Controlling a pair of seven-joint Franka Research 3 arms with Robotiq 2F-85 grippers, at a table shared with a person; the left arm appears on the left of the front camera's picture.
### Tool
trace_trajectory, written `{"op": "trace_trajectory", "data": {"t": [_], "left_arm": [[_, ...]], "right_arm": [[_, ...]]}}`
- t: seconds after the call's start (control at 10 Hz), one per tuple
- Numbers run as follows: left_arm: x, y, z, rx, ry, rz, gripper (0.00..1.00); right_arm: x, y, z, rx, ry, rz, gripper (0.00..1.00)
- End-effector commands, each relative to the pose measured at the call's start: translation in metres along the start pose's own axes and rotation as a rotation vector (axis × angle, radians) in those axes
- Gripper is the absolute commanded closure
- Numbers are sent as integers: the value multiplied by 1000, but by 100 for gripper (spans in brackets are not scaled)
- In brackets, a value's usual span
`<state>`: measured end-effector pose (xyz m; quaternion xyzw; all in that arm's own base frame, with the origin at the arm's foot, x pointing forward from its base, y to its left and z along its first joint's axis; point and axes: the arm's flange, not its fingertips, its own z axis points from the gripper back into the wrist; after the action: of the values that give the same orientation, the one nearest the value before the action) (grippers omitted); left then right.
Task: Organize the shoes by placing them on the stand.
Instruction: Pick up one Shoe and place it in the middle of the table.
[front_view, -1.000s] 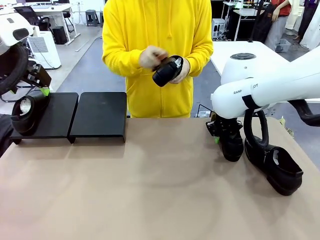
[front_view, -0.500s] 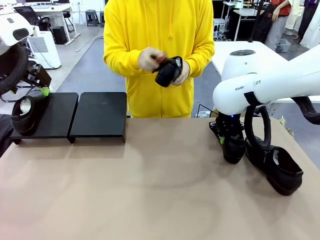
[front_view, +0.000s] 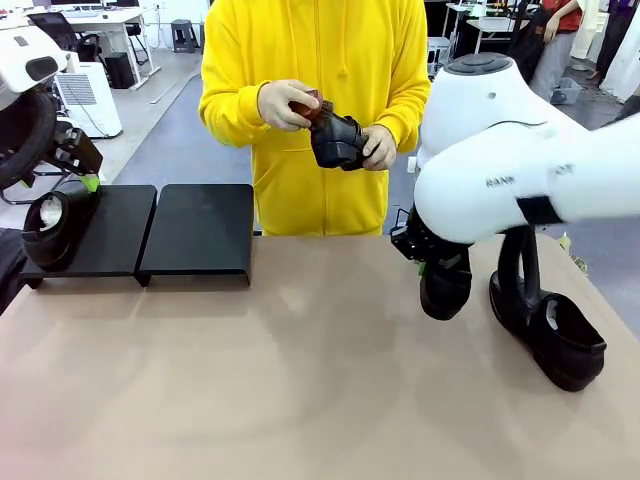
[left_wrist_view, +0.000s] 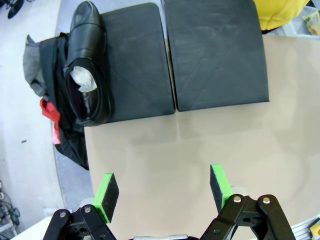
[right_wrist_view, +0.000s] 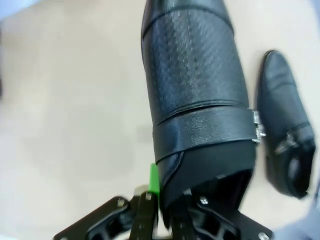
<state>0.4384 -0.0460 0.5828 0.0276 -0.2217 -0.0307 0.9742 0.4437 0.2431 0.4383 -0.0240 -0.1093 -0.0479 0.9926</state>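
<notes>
My right claw (front_view: 428, 258), clenched on a shoe (front_view: 446, 285), has just lifted it off the worktop (front_view: 300, 380), well right of the stand (front_view: 200, 232). Carrying it over comes next. My left claw (left_wrist_view: 165, 187) hangs released near the stand.

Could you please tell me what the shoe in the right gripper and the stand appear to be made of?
The shoe looks like black leather or imitation: fine pebbled grain, soft sheen. The stand looks like matte black plastic or coated board, faintly scuffed.

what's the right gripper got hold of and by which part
A black shoe. The right gripper pinches it at the rim of its opening, at the heel end, with the toe pointing away from the wrist.
</notes>
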Motion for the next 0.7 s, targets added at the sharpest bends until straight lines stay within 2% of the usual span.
{"op": "trace_trajectory", "data": {"t": [0.0,0.1,0.5,0.6], "left_arm": [[-2,2,1,-7,-6,9,5],[-2,2,1,-7,-6,9,5],[-2,2,1,-7,-6,9,5],[-2,2,1,-7,-6,9,5]], "right_arm": [[-47,-2,25,-34,-94,15,100],[0,0,0,0,0,0,100],[0,0,0,0,0,0,100],[-9,-7,-8,-21,10,-13,100]]}}
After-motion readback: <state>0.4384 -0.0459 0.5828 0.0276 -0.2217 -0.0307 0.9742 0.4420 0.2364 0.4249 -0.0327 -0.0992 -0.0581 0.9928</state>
